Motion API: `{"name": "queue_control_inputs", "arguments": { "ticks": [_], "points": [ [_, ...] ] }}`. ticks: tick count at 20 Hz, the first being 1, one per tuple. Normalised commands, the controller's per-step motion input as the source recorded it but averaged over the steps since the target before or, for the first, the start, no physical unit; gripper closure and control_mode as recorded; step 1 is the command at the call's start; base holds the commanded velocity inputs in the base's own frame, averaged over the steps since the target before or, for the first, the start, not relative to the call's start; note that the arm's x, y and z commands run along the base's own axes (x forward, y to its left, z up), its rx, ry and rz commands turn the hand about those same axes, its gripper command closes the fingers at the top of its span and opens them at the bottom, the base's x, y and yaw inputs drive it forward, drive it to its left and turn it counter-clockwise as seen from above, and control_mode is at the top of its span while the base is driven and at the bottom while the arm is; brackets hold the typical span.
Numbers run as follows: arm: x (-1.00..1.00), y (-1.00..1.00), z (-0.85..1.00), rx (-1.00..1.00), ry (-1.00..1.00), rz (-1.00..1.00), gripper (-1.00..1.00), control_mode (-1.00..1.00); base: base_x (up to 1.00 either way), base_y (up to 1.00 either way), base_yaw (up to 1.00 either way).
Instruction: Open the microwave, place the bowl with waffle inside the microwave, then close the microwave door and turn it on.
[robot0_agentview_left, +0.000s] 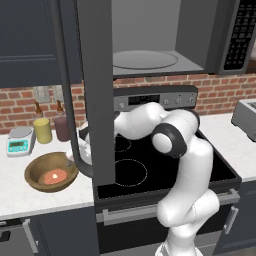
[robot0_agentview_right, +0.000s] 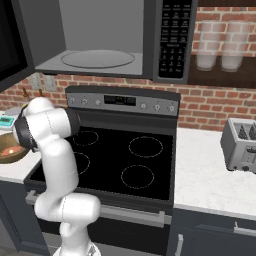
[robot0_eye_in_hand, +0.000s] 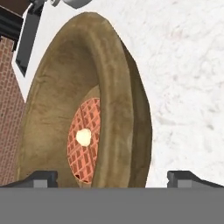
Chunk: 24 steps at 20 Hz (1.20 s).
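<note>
With the microwave door (robot0_agentview_left: 95, 90) swung wide, the microwave (robot0_agentview_right: 100, 40) shows its grey cavity and round glass turntable (robot0_agentview_right: 97, 58); keypad strip (robot0_agentview_right: 172, 37) on its right side. Door seen edge-on in the left base view, its curved bar handle (robot0_agentview_left: 67, 100) hanging in front of the counter.

Wooden bowl (robot0_agentview_left: 51, 171) sits on the white counter (robot0_agentview_left: 30, 195) left of the stove (robot0_agentview_right: 120, 160), waffle (robot0_agentview_left: 54, 176) lying inside it, pale dab at its centre. Yellow bottle (robot0_agentview_left: 42, 130) and maroon bottle (robot0_agentview_left: 62, 128) stand behind the bowl by the brick wall; small scale (robot0_agentview_left: 19, 140) to their left.

Gripper (robot0_eye_in_hand: 112, 177) released, tips spread wide, straddling the bowl's near rim in the hand view; contact with the rim can't be made out, probably just short of it. Arm reaches left behind the door. Toaster (robot0_agentview_right: 241, 145) on the counter right of the stove.
</note>
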Motion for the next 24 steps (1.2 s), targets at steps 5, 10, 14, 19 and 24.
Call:
{"name": "queue_control_inputs", "arguments": {
  "ticks": [5, 10, 14, 19, 24],
  "points": [
    [0.08, 0.19, -0.17, 0.00, 0.01, 0.00, 1.00, -1.00, 0.00, 0.00, 0.00],
    [0.01, 0.00, 0.00, 0.00, 0.01, 0.00, 1.00, -1.00, 0.00, 0.00, 0.00],
    [0.00, 0.00, 0.00, 0.00, 0.00, 0.00, 1.00, -1.00, 0.00, 0.00, 0.00],
    [0.00, -0.01, 0.00, 0.02, 0.00, -0.03, 1.00, -1.00, 0.00, 0.00, 0.00],
    [-0.12, -0.39, 0.27, 0.08, 0.02, -0.15, 1.00, -1.00, 0.00, 0.00, 0.00]
  ]
}}
